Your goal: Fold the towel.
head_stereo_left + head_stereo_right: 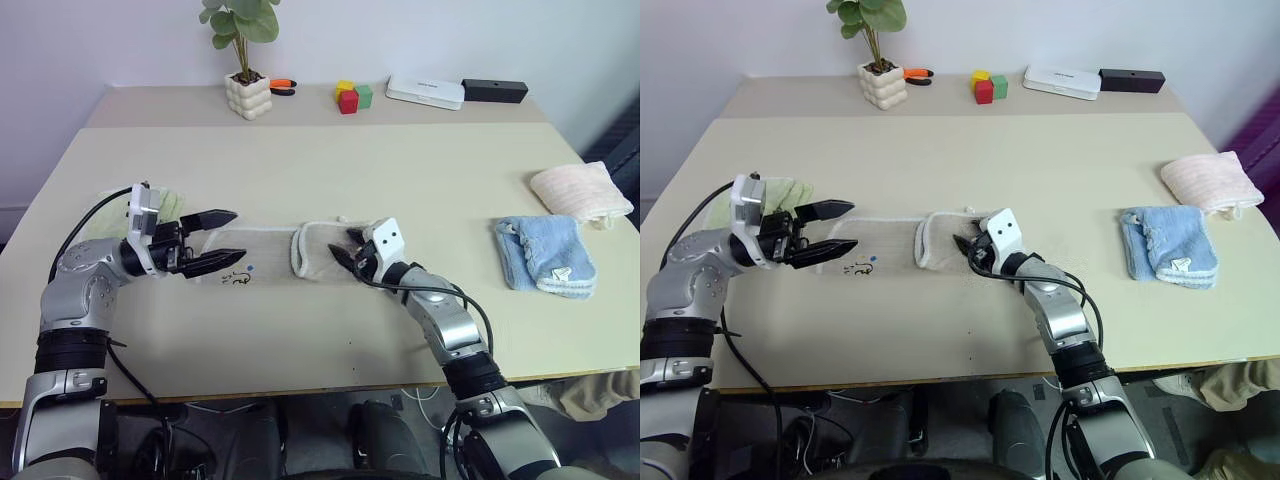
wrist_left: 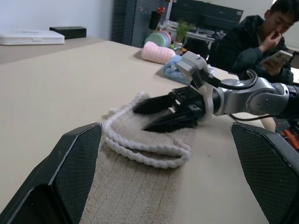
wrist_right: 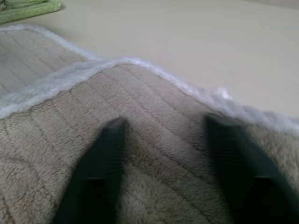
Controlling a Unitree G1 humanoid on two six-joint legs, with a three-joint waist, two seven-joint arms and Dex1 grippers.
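The towel lies mid-frame on the worktop, its right end already flapped over. Right claw rests on that flap, jaws apart; left claw hovers apart over the left end. Next, probably pinch the left end and fold it across.

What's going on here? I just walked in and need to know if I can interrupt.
The robot is folding a beige towel on the table. One end is already turned over onto the rest. The right gripper rests on that folded end with fingers apart. The left gripper hovers open over the other end. A blue towel and a pink one lie off to the right.
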